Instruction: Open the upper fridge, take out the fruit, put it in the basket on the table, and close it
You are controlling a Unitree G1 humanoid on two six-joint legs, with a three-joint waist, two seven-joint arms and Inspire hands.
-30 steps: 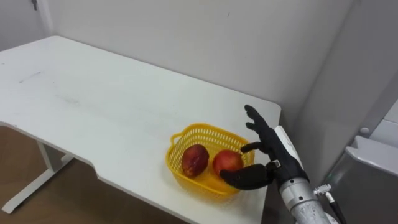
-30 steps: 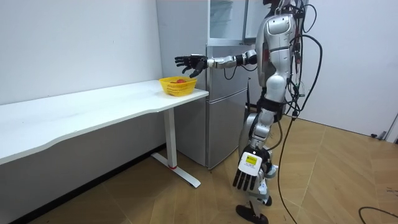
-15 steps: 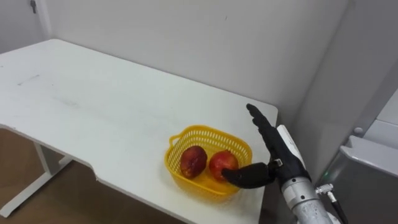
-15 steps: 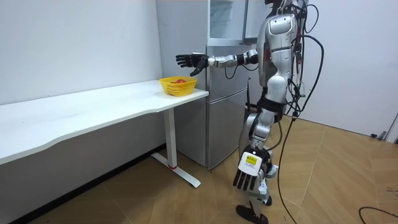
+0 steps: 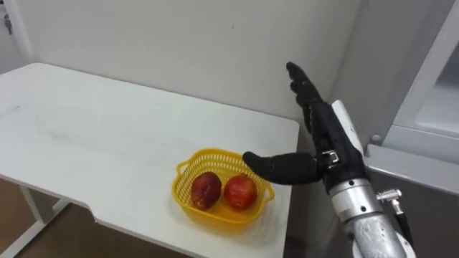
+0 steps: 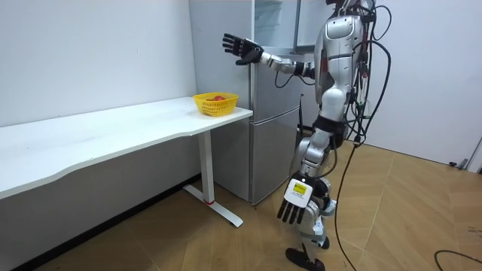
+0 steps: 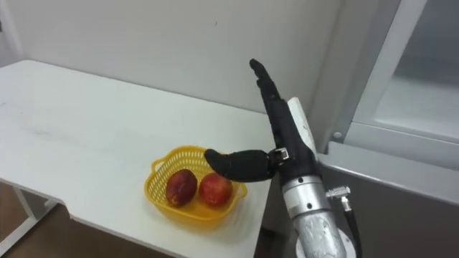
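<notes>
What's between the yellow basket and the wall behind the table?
Only bare white tabletop lies between the yellow basket and the wall, as the left eye view shows; nothing stands on that stretch.

**Yellow basket (image 5: 211, 153) of fruit at the desk's (image 5: 107, 136) corner**

The openwork plastic basket stands upright at the desk's front right corner, close to both edges. Inside lie two fruits side by side: a darker red fruit (image 5: 206, 190) on the left and a rounder, brighter red fruit (image 5: 240, 192) on the right. The grey fridge (image 6: 275, 98) stands just beyond that end of the desk.
</notes>
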